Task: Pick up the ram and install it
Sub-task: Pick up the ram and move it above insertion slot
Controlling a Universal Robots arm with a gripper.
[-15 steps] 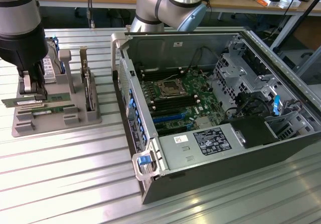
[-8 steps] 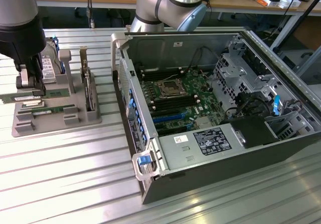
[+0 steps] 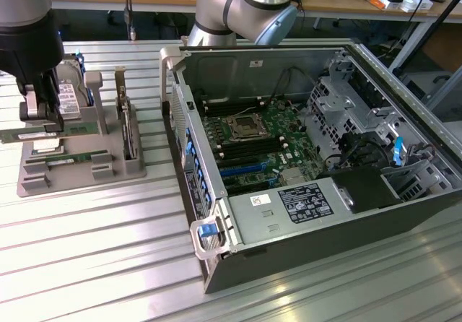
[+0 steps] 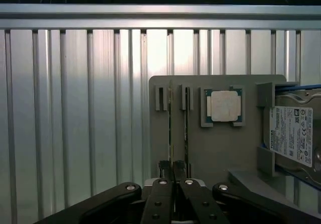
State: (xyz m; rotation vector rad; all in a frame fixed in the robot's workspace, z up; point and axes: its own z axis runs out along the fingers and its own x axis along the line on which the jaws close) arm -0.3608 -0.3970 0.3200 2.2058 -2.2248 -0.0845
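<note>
My gripper (image 3: pixel 42 122) hangs over the grey parts holder (image 3: pixel 79 167) at the exterior view's left. It is shut on the ram (image 3: pixel 20 134), a thin green stick with a pale label that lies level just above the holder. In the wrist view the ram (image 4: pixel 170 133) shows edge-on, running out from between the closed fingertips of the gripper (image 4: pixel 173 166). A second green stick (image 3: pixel 68 159) lies in a slot of the holder. The open computer case (image 3: pixel 404 120) stands to the exterior view's right, and its motherboard (image 3: pixel 256 138) with long dark memory slots (image 3: pixel 227 107) is exposed.
On the holder (image 4: pixel 220 148) sit a square silver processor chip (image 4: pixel 226 106), a hard drive (image 4: pixel 293 136) and an upright card with a metal bracket (image 3: pixel 124 120). The ribbed aluminium table (image 3: pixel 94 264) lies around them. The arm's grey elbow (image 3: pixel 245 8) rises behind the case.
</note>
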